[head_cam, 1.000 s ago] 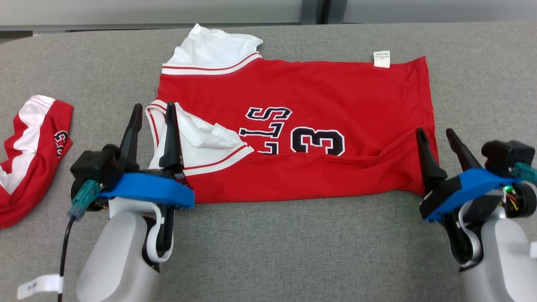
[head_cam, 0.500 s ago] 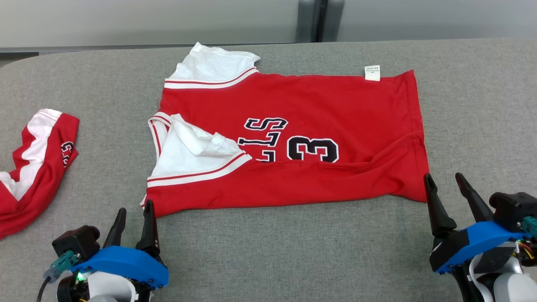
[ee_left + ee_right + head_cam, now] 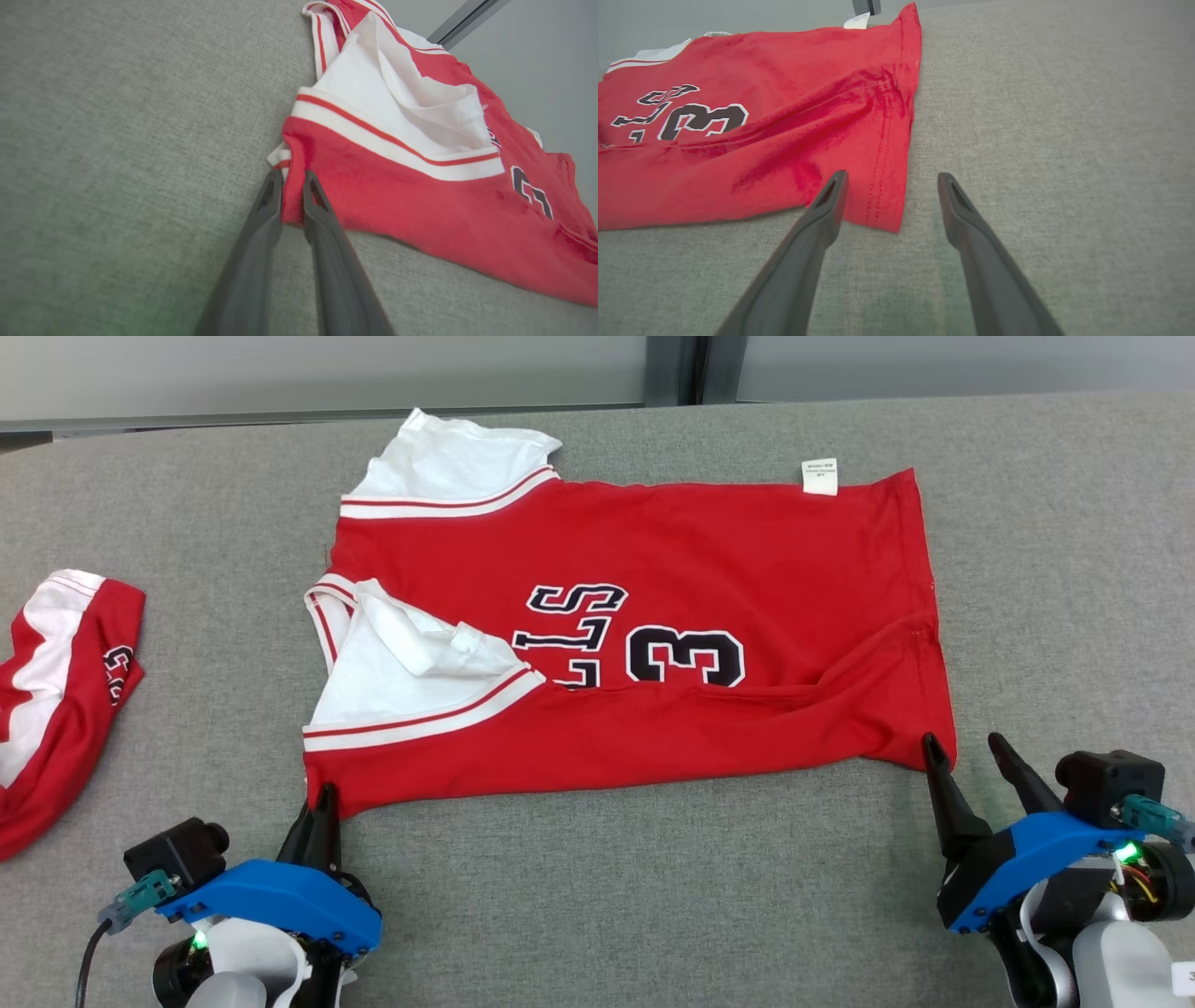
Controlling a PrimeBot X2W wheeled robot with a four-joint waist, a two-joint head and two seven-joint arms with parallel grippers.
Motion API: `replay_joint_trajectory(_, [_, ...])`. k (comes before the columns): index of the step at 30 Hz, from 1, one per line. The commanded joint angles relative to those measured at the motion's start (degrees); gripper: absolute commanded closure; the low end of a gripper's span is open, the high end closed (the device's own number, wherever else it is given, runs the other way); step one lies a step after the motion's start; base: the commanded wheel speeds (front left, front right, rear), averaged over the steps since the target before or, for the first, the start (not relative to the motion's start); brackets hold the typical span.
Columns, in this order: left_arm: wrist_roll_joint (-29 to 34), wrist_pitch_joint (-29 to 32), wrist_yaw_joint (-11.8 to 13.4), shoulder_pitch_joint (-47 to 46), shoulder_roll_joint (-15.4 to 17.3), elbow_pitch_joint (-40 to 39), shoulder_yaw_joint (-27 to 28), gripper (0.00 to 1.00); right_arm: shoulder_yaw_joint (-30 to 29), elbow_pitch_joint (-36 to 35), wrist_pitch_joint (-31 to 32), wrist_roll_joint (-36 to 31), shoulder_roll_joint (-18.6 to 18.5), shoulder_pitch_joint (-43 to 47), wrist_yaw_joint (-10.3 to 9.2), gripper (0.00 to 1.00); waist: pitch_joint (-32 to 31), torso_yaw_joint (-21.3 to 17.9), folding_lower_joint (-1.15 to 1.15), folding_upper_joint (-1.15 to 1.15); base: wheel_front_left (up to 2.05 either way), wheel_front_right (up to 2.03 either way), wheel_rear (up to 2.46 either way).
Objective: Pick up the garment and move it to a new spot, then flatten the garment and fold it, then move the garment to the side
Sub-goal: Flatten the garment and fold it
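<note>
the left gripper point(image 3: 322, 801) is now closing on the near left corner of the garment point(image 3: 709, 551); right gripper point(image 3: 962, 747) fingers apart astride its near right corner; garment spread on the grey table point(image 3: 607, 896)

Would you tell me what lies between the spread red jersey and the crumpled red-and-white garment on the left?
Bare grey fabric tabletop separates the red jersey from the crumpled garment, per head view.
</note>
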Motion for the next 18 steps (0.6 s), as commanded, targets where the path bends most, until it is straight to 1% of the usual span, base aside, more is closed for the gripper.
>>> replay_joint_trajectory(1, [0.0,-0.7,-0.6,-1.1,0.0,0.7,-0.4,1.0,0.2,1.7,-0.5,0.4,-0.1,-1.7,0.03,0.0,0.3,0.0,0.01,0.0,0.0,0.0,0.0])
replay_joint_trajectory(4, [0.1,-2.5,-1.3,-2.2,-0.5,1.2,-0.4,1.0,0.9,5.1,-0.4,1.8,-0.1,-3.5,0.03,0.0,0.5,0.1,0.01,0.0,0.0,0.0,0.0])
replay_joint_trajectory(7, [0.6,-4.1,-1.8,-2.8,-0.5,1.3,-0.3,1.0,1.4,8.7,0.1,1.5,-0.1,-5.5,0.02,0.0,0.5,0.4,0.01,0.0,0.0,0.0,0.0])
replay_joint_trajectory(9, [0.7,-5.1,-1.9,-3.1,-0.5,0.9,-0.1,1.0,1.4,11.5,0.3,2.9,-0.1,-6.9,0.03,0.52,0.5,0.5,0.01,0.0,0.0,0.0,0.0])
replay_joint_trajectory(10, [0.8,-5.5,-1.9,-3.2,-0.5,0.6,-0.1,1.0,1.6,12.9,0.5,3.3,-0.1,-7.4,0.03,0.62,0.4,0.6,0.01,0.0,0.0,0.0,0.0])
replay_joint_trajectory(12, [1.1,-6.2,-2.1,-3.4,-0.4,-0.2,-0.2,1.0,2.0,15.2,0.4,4.5,0.0,-8.5,0.03,1.0,0.2,0.9,0.01,0.0,0.0,0.0,0.0])
replay_joint_trajectory(15, [1.4,-7.0,-2.5,-3.4,-0.2,-1.7,-0.2,1.0,2.3,16.5,-0.4,6.1,0.0,-9.7,0.03,1.0,-0.3,1.2,0.01,0.0,0.0,0.0,0.0])
replay_joint_trajectory(18, [2.0,-7.5,-2.3,-2.9,0.2,-4.1,-0.5,1.0,1.3,15.4,-1.2,7.4,-0.1,-10.4,0.03,1.0,-1.2,1.1,0.01,0.0,0.0,0.0,0.0])
